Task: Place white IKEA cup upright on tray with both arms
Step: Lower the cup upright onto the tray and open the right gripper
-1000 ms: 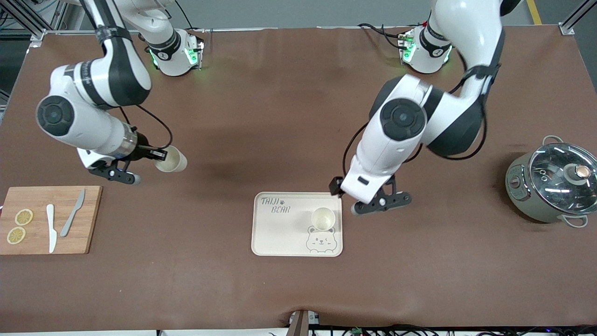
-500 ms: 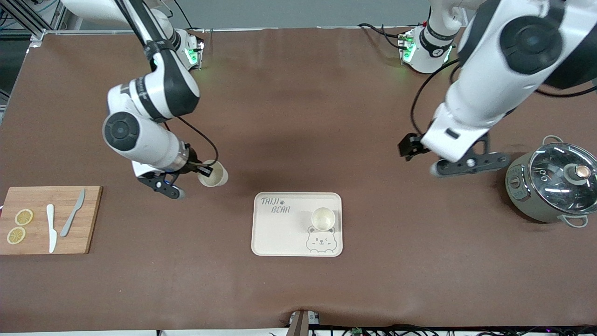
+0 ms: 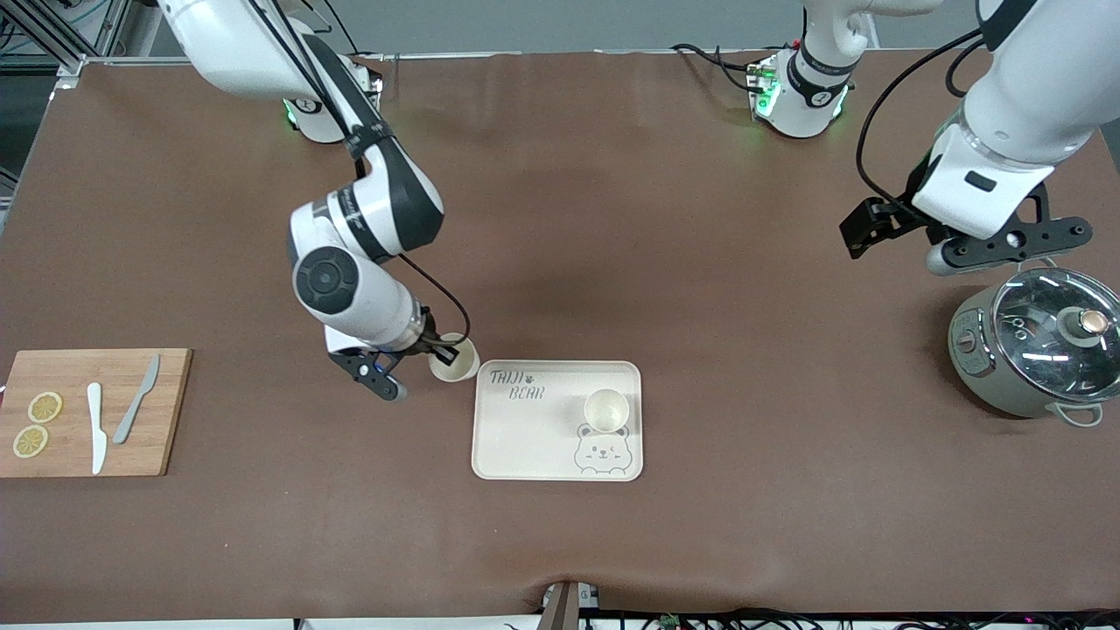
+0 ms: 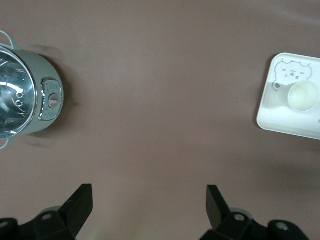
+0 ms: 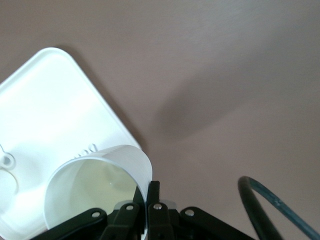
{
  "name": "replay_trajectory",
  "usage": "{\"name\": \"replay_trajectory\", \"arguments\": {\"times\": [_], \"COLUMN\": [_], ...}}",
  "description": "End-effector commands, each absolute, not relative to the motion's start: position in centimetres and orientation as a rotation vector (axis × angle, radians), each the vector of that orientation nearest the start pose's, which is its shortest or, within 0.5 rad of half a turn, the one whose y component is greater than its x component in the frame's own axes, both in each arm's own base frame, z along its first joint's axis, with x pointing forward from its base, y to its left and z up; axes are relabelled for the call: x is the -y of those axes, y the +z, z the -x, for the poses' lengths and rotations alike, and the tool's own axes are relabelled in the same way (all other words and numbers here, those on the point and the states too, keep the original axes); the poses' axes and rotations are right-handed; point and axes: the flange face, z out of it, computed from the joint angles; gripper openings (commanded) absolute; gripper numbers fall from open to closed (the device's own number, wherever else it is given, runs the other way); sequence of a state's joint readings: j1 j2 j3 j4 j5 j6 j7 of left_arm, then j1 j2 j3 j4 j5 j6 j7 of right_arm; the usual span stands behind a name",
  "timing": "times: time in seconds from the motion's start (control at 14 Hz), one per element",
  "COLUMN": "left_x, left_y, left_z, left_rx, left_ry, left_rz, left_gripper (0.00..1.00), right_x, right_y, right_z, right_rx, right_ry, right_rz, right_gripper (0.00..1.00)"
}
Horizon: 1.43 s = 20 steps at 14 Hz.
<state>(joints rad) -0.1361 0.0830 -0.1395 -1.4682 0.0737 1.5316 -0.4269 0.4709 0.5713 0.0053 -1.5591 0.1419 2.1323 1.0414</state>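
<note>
brown matting covers the long table (image 3: 560, 219), on which a cream tray (image 3: 525, 437) lettered "taiji bear" is set near the middle. one white cup (image 3: 605, 409) is already stood upright on the tray, just above the bear drawing. a second white cup (image 3: 454, 360) is carried by the right gripper (image 3: 439, 353), low over the table just beside the tray's corner at the right arm's end; its wall is pinched at the rim between the two fingers, one inside and one outside, as the right wrist view shows (image 5: 100, 190). the cup is judged light, thin-walled and smooth, stiff enough for a rim pinch but liable to swing or slip if jolted, so a hold on the rim wall with the mouth kept upward looks the sound choice. the right arm is bent sharply at the elbow, its forearm angled down toward the tray. the left gripper (image 3: 901, 229) is held high over bare table near a lidded grey pot (image 3: 1037, 343), its jaws spread wide and empty, and the left arm is still drawing away. a wooden cutting board (image 3: 92, 411) with lemon slices and two knives lies at the right arm's end, nearer the front camera.
</note>
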Motion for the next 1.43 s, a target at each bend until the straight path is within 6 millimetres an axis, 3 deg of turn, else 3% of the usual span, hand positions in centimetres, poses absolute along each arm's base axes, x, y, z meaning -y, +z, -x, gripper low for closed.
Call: {"name": "replay_trajectory", "arguments": {"times": [0.0,0.14,0.5,0.71,0.93,1.0,1.21,1.29,1.36], "left_x": [12.0,10.0,7.3,6.6,4.5,4.2,4.7,4.9,5.1], "left_y": [62.4,62.8,63.2,63.6,64.9,65.1,65.6,65.6,65.2], "left_z": [-55.2,-55.2,-55.6,-55.2,-54.3,-54.2,-53.7,-53.8,-53.8], "left_rx": [0.173,0.180,0.107,0.104,-0.008,-0.008,-0.021,-0.020,-0.023], "left_ry": [-0.027,-0.029,-0.017,0.012,0.011,0.002,-0.032,-0.035,-0.028], "left_rz": [3.053,3.052,3.072,3.076,3.080,3.082,3.091,3.126,3.127], "left_gripper": [1.00,1.00,1.00,1.00,1.00,1.00,1.00,1.00,1.00], "right_x": [-36.8,-38.0,-38.3,-38.4,-38.1,-38.0,-37.9,-37.9,-37.9], "right_y": [28.9,28.2,25.4,24.8,24.3,23.9,23.9,23.9,23.9], "right_z": [-63.0,-62.8,-62.7,-62.7,-62.8,-62.9,-62.9,-62.9,-62.9], "right_rx": [-1.033,-1.025,-1.013,-1.045,-1.035,-1.037,-1.040,-1.040,-1.040], "right_ry": [0.067,0.065,0.045,0.037,0.010,0.012,0.012,0.012,0.013], "right_rz": [2.837,2.841,2.875,2.865,2.883,2.885,2.884,2.884,2.884], "right_gripper": [0.00,0.00,0.00,0.00,0.00,0.06,0.61,0.69,0.87]}}
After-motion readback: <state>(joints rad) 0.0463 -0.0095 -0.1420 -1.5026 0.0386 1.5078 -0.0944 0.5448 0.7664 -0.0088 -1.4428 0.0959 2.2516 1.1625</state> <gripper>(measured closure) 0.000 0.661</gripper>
